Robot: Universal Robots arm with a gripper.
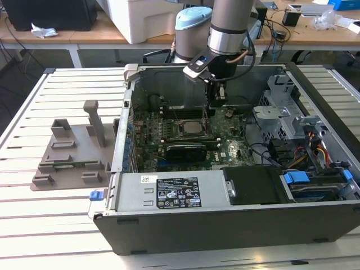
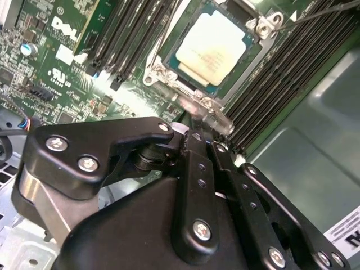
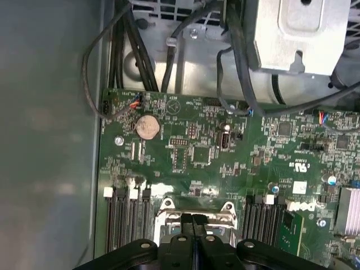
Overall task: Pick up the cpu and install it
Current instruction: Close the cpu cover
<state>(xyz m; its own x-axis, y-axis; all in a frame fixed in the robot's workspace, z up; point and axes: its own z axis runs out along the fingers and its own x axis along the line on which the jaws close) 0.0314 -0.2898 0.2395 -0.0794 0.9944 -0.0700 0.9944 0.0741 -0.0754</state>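
Observation:
The cpu lies flat in the metal socket frame on the green motherboard inside the open computer case, silvery top facing up. My gripper hangs just above the board, beside the socket on its right side in the exterior view. Its black fingers are pressed together, with nothing showing between them. In the second wrist view the gripper ends close to the socket's metal edge tab, apart from the cpu.
A grey plastic holder stands on the slatted table at the exterior view's left. Inside the case are a black expansion card, memory slots, a coin battery, a power supply and a drive cage with cables.

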